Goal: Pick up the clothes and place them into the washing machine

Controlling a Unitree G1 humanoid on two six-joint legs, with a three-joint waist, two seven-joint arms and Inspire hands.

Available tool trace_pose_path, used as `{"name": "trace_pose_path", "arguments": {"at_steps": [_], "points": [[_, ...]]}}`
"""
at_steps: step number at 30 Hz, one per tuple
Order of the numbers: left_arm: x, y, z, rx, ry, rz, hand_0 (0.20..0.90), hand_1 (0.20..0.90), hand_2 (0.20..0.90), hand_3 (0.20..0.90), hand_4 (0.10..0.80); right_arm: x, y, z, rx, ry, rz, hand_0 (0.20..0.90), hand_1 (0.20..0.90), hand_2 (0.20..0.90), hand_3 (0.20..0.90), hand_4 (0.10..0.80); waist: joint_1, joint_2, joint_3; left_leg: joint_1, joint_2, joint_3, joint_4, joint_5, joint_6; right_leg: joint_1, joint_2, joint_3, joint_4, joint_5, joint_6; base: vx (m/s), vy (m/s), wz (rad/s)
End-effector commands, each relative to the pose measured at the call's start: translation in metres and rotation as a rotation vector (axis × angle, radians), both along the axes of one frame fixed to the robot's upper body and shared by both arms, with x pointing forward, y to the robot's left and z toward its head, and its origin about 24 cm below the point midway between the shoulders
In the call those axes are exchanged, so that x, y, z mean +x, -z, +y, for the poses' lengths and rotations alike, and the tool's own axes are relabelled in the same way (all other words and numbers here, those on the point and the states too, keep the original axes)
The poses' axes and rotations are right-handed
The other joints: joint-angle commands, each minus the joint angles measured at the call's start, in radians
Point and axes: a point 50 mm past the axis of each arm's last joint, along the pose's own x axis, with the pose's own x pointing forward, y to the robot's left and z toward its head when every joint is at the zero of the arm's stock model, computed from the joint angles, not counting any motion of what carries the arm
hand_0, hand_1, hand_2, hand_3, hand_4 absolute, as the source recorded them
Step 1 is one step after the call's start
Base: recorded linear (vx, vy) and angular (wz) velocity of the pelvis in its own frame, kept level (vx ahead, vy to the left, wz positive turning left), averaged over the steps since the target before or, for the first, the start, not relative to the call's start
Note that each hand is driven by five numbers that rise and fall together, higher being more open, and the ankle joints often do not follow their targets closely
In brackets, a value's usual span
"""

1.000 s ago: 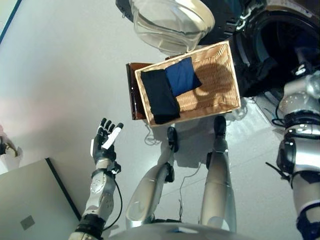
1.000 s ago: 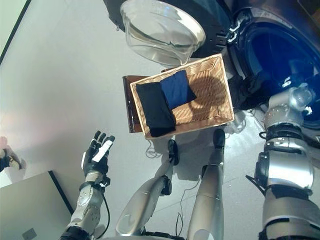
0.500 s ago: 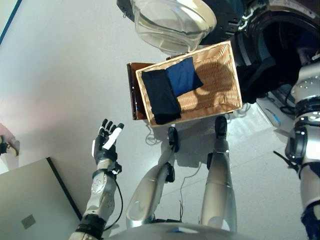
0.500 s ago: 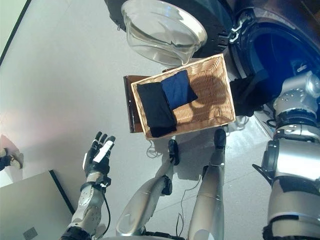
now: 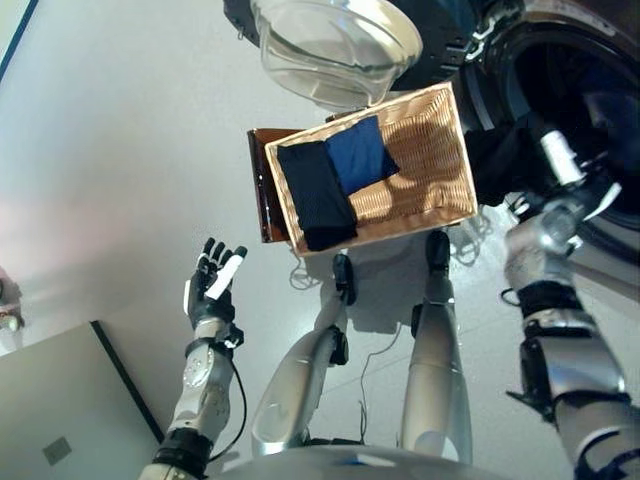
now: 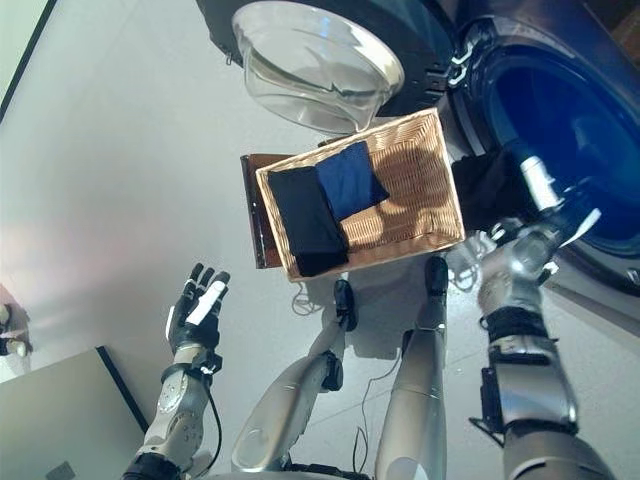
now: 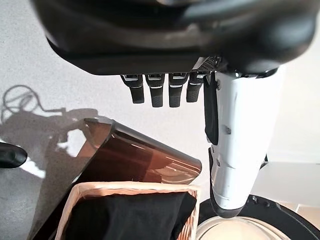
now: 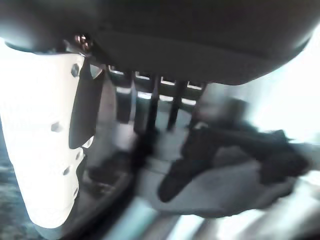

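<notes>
1. Two folded clothes are seen in the left eye view: a black garment [image 5: 316, 194] and a blue garment [image 5: 360, 154], both at the wicker basket's [image 5: 440, 190] left end, long axes crosswise. A dark garment [image 5: 500, 160] hangs at the washing machine's [image 5: 590, 110] door rim.
2. Right eye view: the right hand [image 6: 535, 185] is nearer the basket; the left hand [image 6: 195, 305] is well apart.
3. Left wrist view: fingers straight, nothing held.
4. Right wrist view: fingers appear extended, apparently empty; a grip cannot be confirmed.
</notes>
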Motion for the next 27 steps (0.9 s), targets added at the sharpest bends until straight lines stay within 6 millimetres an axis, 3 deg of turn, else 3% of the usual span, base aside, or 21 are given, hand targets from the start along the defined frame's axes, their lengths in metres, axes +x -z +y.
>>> {"name": "trace_pose_path", "arguments": {"at_steps": [1,8,14,20,27], "points": [[-0.005,-0.011,0.021,0.032,-0.1,-0.081,0.9,0.9,0.9,0.9,0.8,-0.003,-0.025,0.003,-0.192,-0.06,-0.107,0.9,0.9,0.9,0.9,0.8,-0.026,0.019,0.014,0.045,0.027,0.011,-0.007,-0.05,-0.103,0.08,-0.002,0.001,-0.077,-0.049,-0.023,0.0,0.0,0.0],[-0.006,-0.011,0.02,0.045,-0.091,-0.087,0.9,0.9,0.9,0.9,0.8,-0.008,0.015,0.005,-0.227,-0.103,0.087,0.9,0.9,0.9,0.9,0.8,-0.028,0.02,0.021,0.043,0.027,0.01,-0.007,-0.049,-0.102,0.073,-0.002,0.004,-0.076,-0.046,-0.025,0.0,0.0,0.0],[-0.004,-0.015,0.018,0.05,-0.077,-0.111,0.9,0.9,0.9,0.9,0.8,-0.015,0.04,-0.015,-0.14,-0.019,0.224,0.9,0.9,0.9,0.9,0.8,-0.022,0.035,0.03,0.036,0.022,0.012,-0.007,-0.049,-0.102,0.069,-0.004,0.005,-0.078,-0.044,-0.025,0.0,0.0,0.0],[-0.005,-0.022,0.015,0.056,-0.049,-0.146,0.9,0.9,0.9,0.9,0.8,-0.021,0.043,-0.036,-0.076,0.066,0.297,0.9,0.9,0.9,0.9,0.8,-0.012,0.057,0.038,0.026,0.018,0.014,-0.007,-0.05,-0.101,0.056,-0.007,0.01,-0.079,-0.041,-0.025,-0.005,0.0,0.0],[-0.005,-0.03,0.012,0.046,-0.01,-0.186,0.9,0.9,0.9,0.9,0.8,-0.024,0.022,-0.063,-0.039,0.144,0.289,0.9,0.9,0.9,0.9,0.8,0.002,0.081,0.063,0.001,0.016,0.02,-0.007,-0.046,-0.097,0.015,-0.003,0.024,-0.066,-0.039,-0.025,-0.021,-0.005,-0.06]]}}
